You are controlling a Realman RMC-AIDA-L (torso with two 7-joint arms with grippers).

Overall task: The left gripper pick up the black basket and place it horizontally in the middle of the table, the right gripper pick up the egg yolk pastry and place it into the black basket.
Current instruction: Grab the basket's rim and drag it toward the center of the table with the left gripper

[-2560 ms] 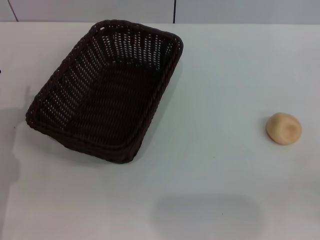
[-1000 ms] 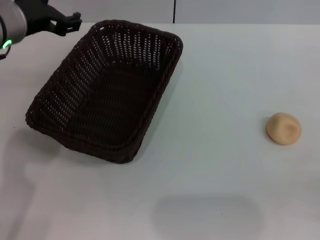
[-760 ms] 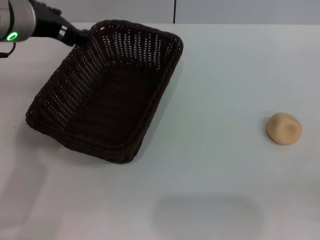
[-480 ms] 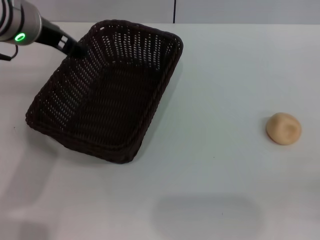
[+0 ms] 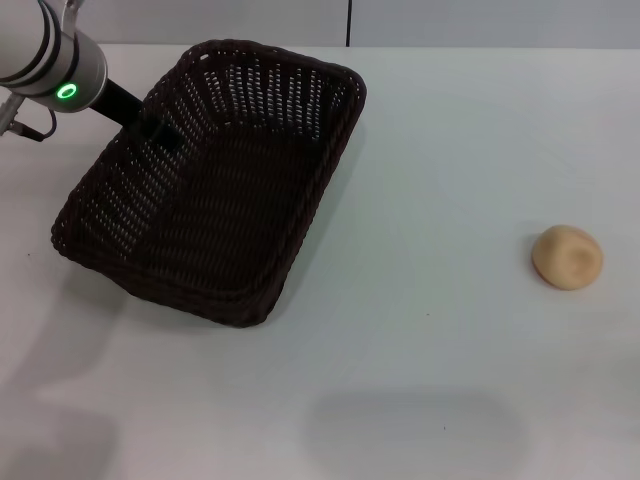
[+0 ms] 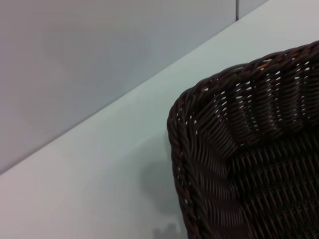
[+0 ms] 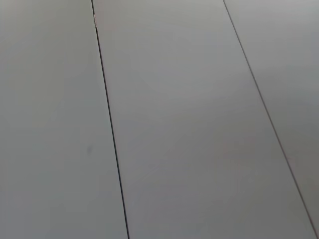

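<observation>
The black basket (image 5: 210,190) lies slanted on the left half of the white table (image 5: 450,150), empty, with its long side running from far right to near left. My left gripper (image 5: 158,130) comes in from the far left on a silver arm with a green ring light and sits at the basket's far left rim, dark against the dark weave. The left wrist view shows a basket corner (image 6: 249,149) close up. The egg yolk pastry (image 5: 567,257) sits alone on the table at the right. My right gripper is out of view.
A grey panelled wall (image 5: 450,20) runs behind the table's far edge; the right wrist view shows only such panels (image 7: 174,124). A faint shadow (image 5: 415,430) lies on the table near the front.
My left arm has come in from the far left and moved down and right to the basket's far left rim. The basket and the pastry have not moved.
</observation>
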